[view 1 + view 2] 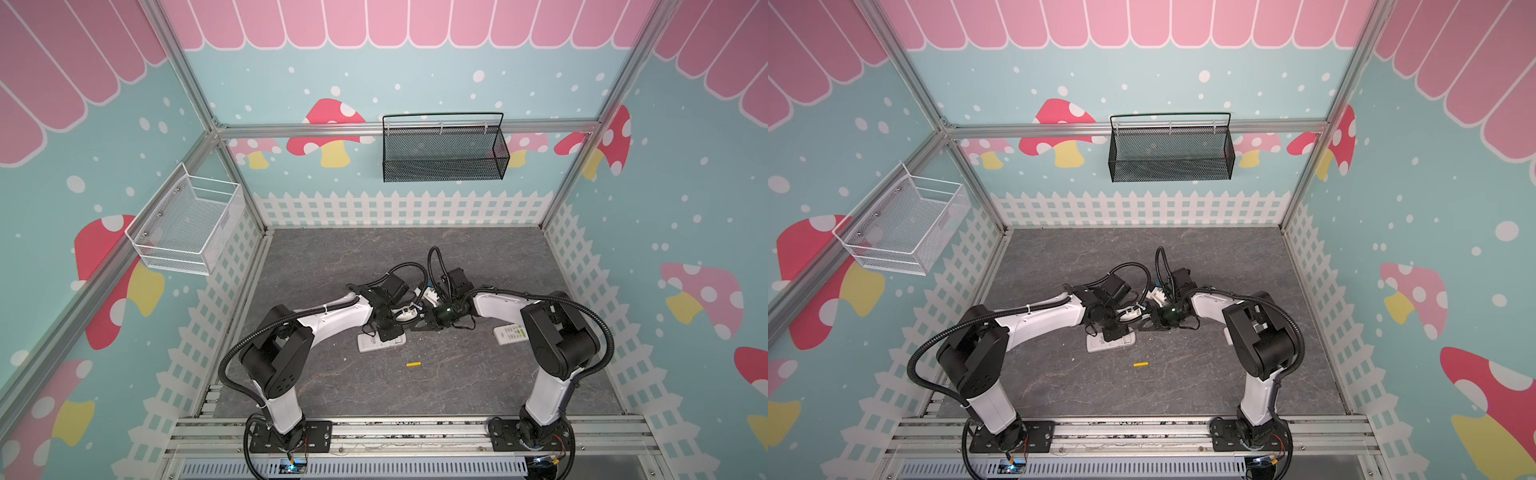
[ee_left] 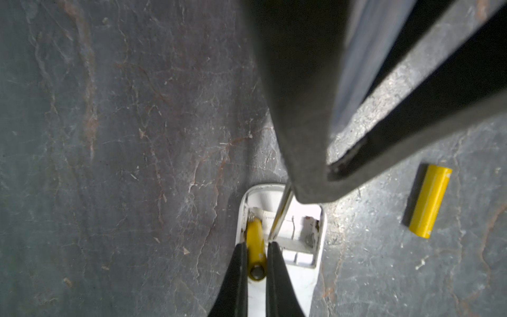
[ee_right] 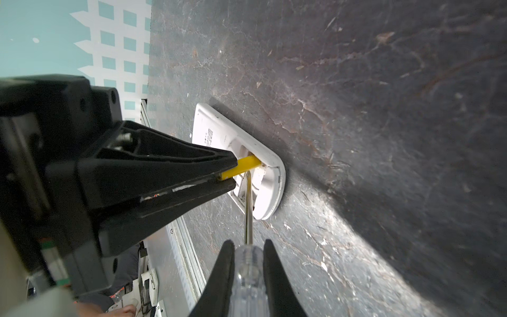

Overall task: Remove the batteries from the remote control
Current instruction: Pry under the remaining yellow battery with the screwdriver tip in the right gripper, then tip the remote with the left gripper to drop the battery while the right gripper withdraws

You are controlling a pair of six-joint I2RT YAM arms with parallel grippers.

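A white remote control (image 2: 301, 263) lies back-up on the grey table with its battery compartment open. My left gripper (image 2: 257, 245) is shut on a yellow battery (image 2: 255, 233) whose far end sits at the compartment's spring. My right gripper (image 3: 249, 243) is shut on the clear handle of a screwdriver (image 3: 248, 274). The screwdriver's metal shaft (image 3: 248, 205) reaches into the compartment beside that battery (image 3: 242, 166). A second yellow battery (image 1: 413, 364) lies loose on the table in front of the remote (image 1: 370, 343). No dark batteries show.
Another white remote (image 1: 509, 333) lies face-up under the right arm. A black mesh basket (image 1: 444, 149) hangs on the back wall and a white one (image 1: 187, 224) on the left wall.
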